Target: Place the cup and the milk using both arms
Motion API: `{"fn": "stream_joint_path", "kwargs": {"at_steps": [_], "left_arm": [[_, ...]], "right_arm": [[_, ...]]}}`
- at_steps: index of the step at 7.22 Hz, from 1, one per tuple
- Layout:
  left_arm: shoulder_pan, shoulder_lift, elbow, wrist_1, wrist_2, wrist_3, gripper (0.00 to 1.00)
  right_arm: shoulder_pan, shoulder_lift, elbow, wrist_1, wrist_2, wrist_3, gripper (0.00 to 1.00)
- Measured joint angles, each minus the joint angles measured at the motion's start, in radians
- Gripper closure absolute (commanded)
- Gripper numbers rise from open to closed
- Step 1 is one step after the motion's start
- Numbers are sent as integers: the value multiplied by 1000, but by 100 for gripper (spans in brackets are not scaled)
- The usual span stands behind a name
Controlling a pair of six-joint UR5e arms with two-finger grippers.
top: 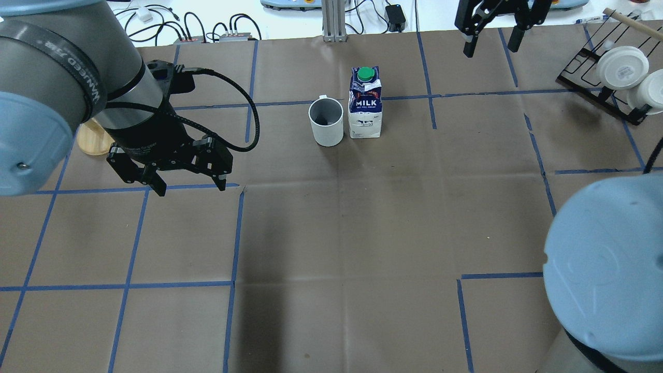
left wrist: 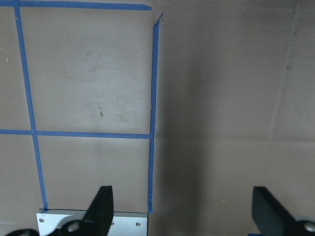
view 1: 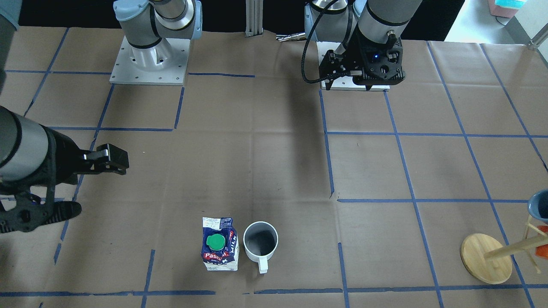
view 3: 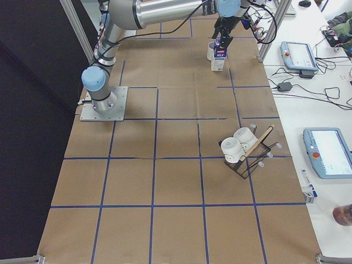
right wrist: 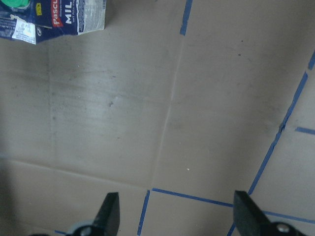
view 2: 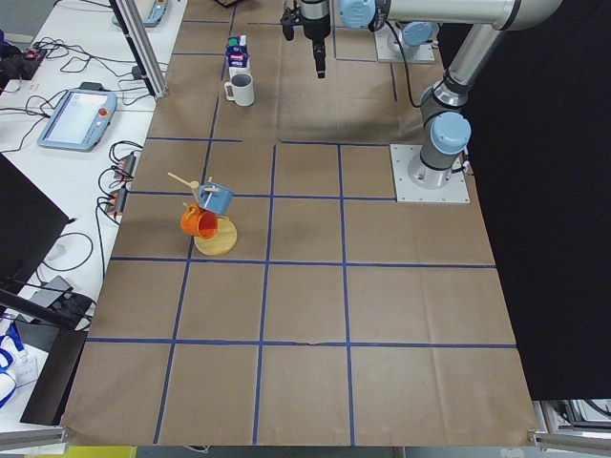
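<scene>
The white cup (view 1: 260, 241) and the blue milk carton (view 1: 219, 250) with a green cap stand upright side by side on the brown paper, both free. In the overhead view the cup (top: 326, 122) is left of the milk (top: 365, 103). My left gripper (top: 190, 186) is open and empty, above the table well to the left of the cup and nearer my base. My right gripper (top: 490, 49) is open and empty, to the right of the milk and nearer my base. The right wrist view shows the milk (right wrist: 59, 14) at its top left corner, beyond the open fingers (right wrist: 110, 211).
A wooden mug tree (view 1: 486, 259) with a blue and an orange mug stands on my left side. A black wire rack (top: 621, 67) with white cups stands on my right side. Blue tape lines cross the paper. The arm base plates (view 1: 150, 64) are near my edge.
</scene>
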Motion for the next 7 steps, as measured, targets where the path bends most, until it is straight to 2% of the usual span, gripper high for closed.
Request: {"fn": "stream_joint_path", "kwargs": {"at_steps": [1,2,3,4,5,7], "left_arm": [[0,1,-1,0,0,0,0],[0,1,-3,0,1,0,0],[0,2,-6,0,0,0,0],[0,2,-7,0,0,0,0],[0,1,-8,0,-1,0,0],[0,-1,-9,0,-3,-1,0]], "right_arm": [[-2,-90,141,-65,-2,9,10],[1,-205,316,-173,-3,53,0],[8,-335,508,-313,-2,143,0],[19,-433,646,-428,-2,220,0],[41,-496,725,-490,-5,272,0],[104,-537,774,-524,-42,354,0]]}}
